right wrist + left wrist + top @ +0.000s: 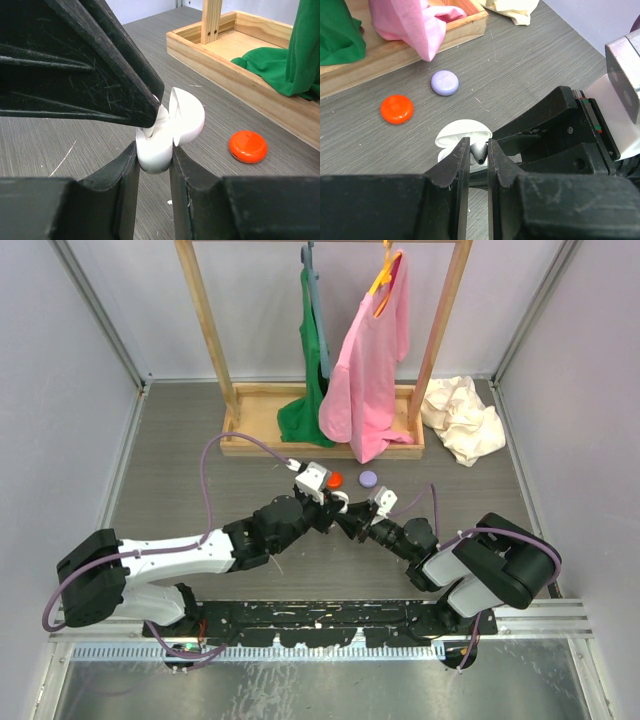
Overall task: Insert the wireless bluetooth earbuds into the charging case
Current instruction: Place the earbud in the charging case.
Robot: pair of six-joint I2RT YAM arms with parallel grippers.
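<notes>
The white charging case (167,137) stands open, its lid (187,117) tipped back. My right gripper (154,165) is shut on the case's base and holds it upright above the table. My left gripper (478,150) is shut on a white earbud (479,152) and holds it right over the open case (464,136); in the right wrist view the earbud's stem (151,128) reaches down into the case. In the top view both grippers meet at mid-table, the left (335,502) against the right (352,517), and the case is partly hidden between them.
An orange round case (397,109) and a lilac round case (444,82) lie on the table just beyond. A wooden clothes rack base (320,420) with green and pink garments (370,370) stands behind. A cream cloth (462,418) lies at the back right.
</notes>
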